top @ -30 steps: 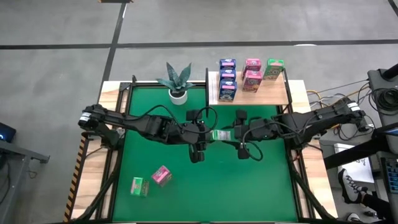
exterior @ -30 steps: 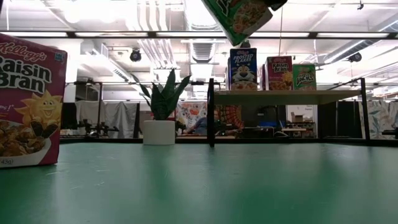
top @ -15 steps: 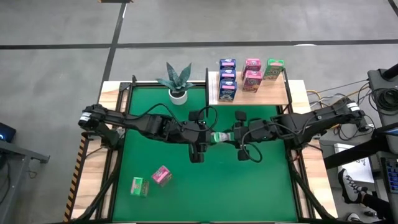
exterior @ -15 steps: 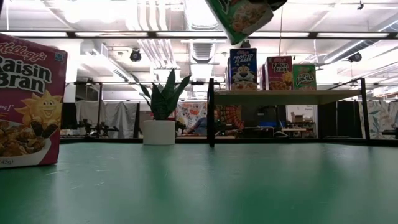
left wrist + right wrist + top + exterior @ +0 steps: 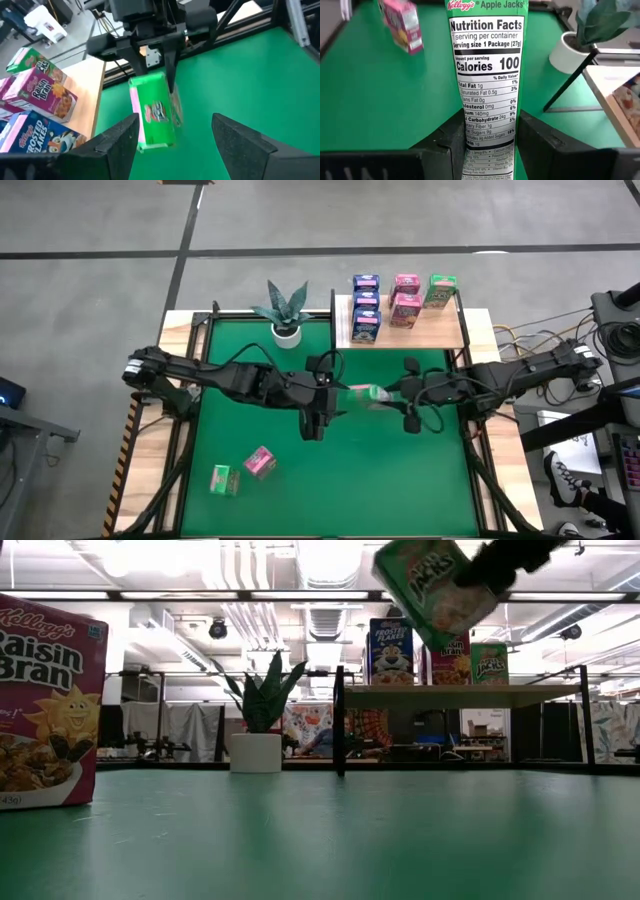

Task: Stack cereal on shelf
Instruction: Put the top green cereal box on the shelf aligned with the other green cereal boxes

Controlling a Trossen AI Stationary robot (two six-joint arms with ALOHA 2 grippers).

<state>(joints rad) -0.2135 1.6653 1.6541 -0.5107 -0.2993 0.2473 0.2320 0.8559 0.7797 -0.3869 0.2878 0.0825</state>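
A handover in mid-air over the green counter (image 5: 250, 500) looks just completed: the right hand (image 5: 385, 393) is clenched on the green cereal box (image 5: 362, 392), its two fingers pressed against the box's broad faces in the right wrist view, where the nutrition panel (image 5: 485, 75) faces the camera. The left hand (image 5: 318, 392) stands released just beside the box; in the left wrist view its fingers (image 5: 117, 137) are partly open with nothing between them, and the box (image 5: 152, 112) hangs apart from them in the other hand. In the low view the box (image 5: 435, 590) is well above the counter and tilted. The step in hand, as I judge it, is carrying this box to the shelf (image 5: 445, 335) at the far right of the counter, where six boxes already sit: blue ones (image 5: 365, 305), pink ones (image 5: 405, 298) and one green (image 5: 440, 290). To do it well, the left arm should back away first so the box is not brushed, then the right arm should level the tilted box, approach over the black frame edge rather than through it, and set it down in the green column without nudging its neighbours. A pink box (image 5: 260, 462) and a green one (image 5: 224, 479) wait near the front left; the potted plant (image 5: 285, 310) stands left of the shelf.
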